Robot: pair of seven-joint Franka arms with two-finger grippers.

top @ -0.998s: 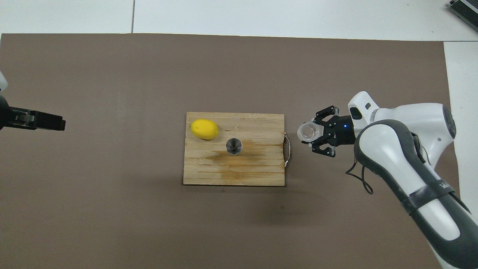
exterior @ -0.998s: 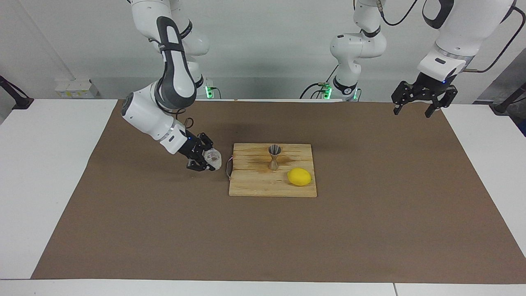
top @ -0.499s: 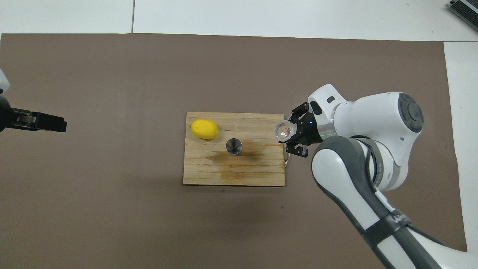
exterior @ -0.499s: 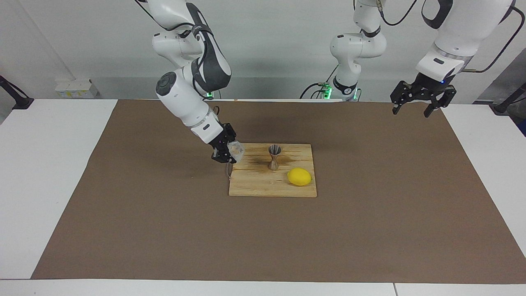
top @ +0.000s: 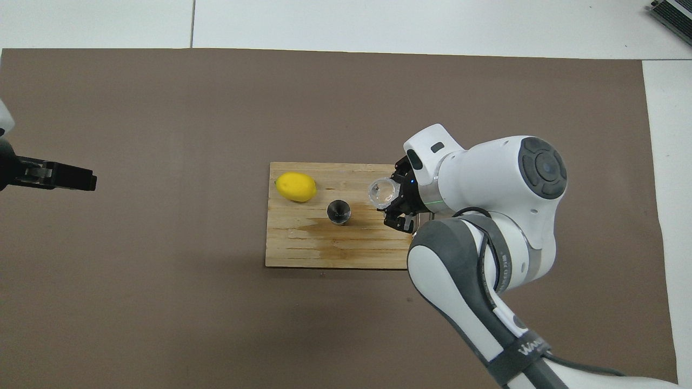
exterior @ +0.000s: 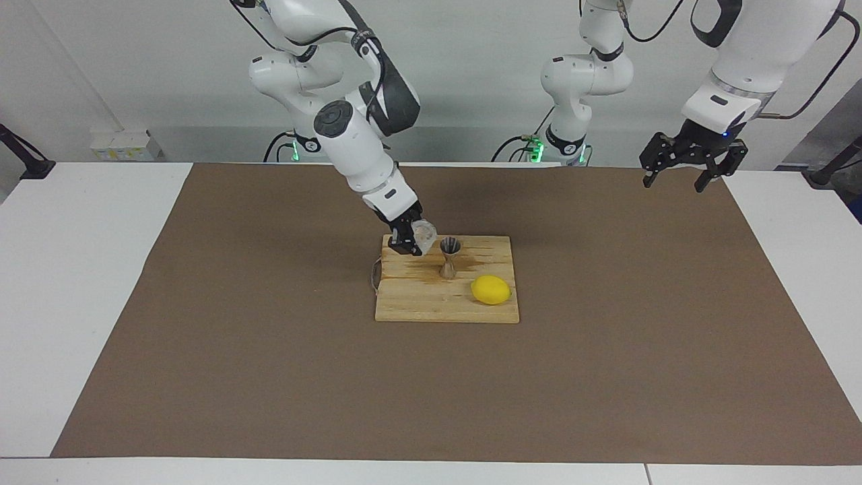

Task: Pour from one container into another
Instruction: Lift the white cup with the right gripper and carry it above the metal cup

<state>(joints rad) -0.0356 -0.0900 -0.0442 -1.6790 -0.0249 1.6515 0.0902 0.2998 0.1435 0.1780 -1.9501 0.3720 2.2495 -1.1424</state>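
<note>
Now your right claw [exterior: 412,240] pinches the glass cup [exterior: 424,234] over the wooden board [exterior: 431,303], just beside the metal jigger [exterior: 449,257], which stands upright on that board with a lemon [exterior: 490,289] close by (toward the left arm's end). Your left claw [exterior: 686,166] waits spread above the brown mat [exterior: 269,377] at its own end of the tabletop [exterior: 67,269].

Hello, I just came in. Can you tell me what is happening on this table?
The right gripper holds a small clear glass cup in the air above the wooden board, close beside the metal jigger that stands upright on it. Nothing is visibly pouring. A lemon lies on the board. The left gripper waits open, raised at its own end of the table.
</note>
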